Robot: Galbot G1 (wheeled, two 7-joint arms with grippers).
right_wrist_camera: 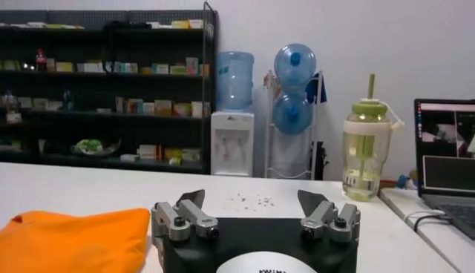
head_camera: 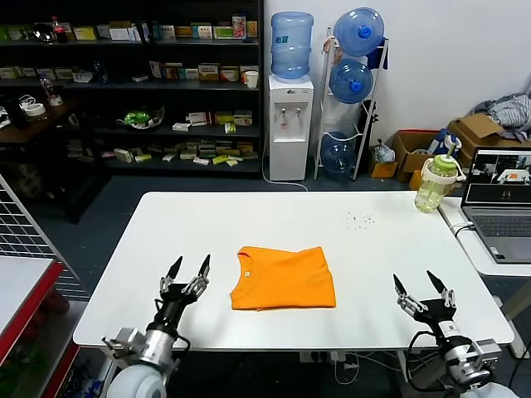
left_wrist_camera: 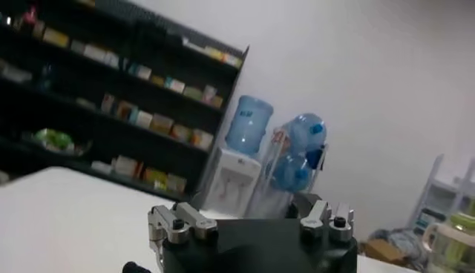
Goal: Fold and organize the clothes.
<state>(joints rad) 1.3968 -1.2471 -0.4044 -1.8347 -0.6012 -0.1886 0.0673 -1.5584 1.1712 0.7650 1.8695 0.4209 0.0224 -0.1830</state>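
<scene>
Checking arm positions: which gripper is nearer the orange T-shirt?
Left. The left gripper sits just beside the T-shirt; the right gripper is farther off on the other side.

black pointed claws (head_camera: 186,268), silver knuckles, black screws.

Folded orange T-shirt (head_camera: 284,279) on table (head_camera: 373,249), between open hands.

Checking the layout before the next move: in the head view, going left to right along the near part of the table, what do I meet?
Left claw, open and off the cloth → folded orange T-shirt → right claw, open, empty → laptop on the side table, farther back.
</scene>
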